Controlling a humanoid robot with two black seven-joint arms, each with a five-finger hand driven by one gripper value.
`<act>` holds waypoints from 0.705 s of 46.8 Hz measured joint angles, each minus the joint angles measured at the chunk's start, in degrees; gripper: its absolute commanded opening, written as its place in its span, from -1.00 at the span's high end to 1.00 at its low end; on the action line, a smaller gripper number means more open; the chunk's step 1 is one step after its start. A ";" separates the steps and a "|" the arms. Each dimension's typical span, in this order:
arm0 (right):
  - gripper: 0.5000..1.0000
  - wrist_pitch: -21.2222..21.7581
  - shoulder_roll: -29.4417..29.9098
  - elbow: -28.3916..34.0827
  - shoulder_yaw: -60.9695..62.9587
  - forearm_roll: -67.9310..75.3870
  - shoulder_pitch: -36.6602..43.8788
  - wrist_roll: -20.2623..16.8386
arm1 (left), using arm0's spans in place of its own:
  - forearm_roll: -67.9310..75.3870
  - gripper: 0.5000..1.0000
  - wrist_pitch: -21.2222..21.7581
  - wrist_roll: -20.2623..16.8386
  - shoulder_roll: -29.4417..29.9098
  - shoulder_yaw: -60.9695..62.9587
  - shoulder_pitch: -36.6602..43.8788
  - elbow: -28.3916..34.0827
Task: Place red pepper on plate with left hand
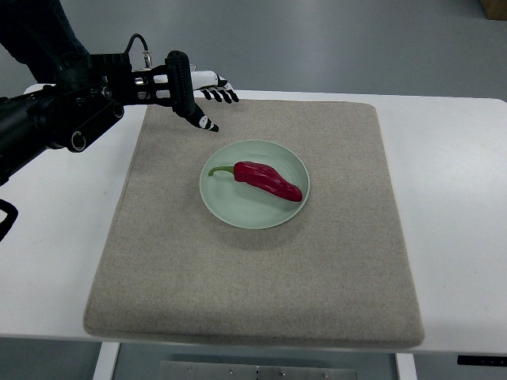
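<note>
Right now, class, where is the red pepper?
The red pepper lies on the green plate, mid-mat, right of the open left hand.

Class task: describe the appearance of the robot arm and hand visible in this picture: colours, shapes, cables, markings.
Only the left arm shows. It is black, built of chunky segments with round joint housings. A thin black cable loops above the wrist. The left hand is black with white sections and slim jointed fingers with white patches near the tips. No readable markings.

Bright, even light from above, soft shadow under the plate [212, 207], sharp picture, no glare
</note>
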 measured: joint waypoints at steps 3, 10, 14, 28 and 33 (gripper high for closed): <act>-0.73 0.00 0.00 0.00 0.03 0.00 0.01 0.00 | 0.00 -0.36 0.84 0.00 -0.14 -0.10 0.00 1.56; -0.73 0.00 0.00 0.00 -0.01 0.00 -0.01 0.00 | 0.00 -0.54 2.36 0.00 -0.19 -0.17 0.12 3.86; -0.73 0.00 0.00 0.00 -0.01 0.00 -0.02 0.00 | -0.07 -0.82 2.78 0.00 -0.14 -0.20 0.30 4.94; -0.73 0.00 0.00 0.00 -0.02 0.00 0.01 0.00 | -6.44 -0.86 2.95 0.00 -0.18 0.13 0.44 7.67; -0.73 0.00 0.00 0.00 0.01 0.00 0.01 0.00 | -10.09 -0.86 4.25 0.00 -0.29 -0.03 0.44 8.79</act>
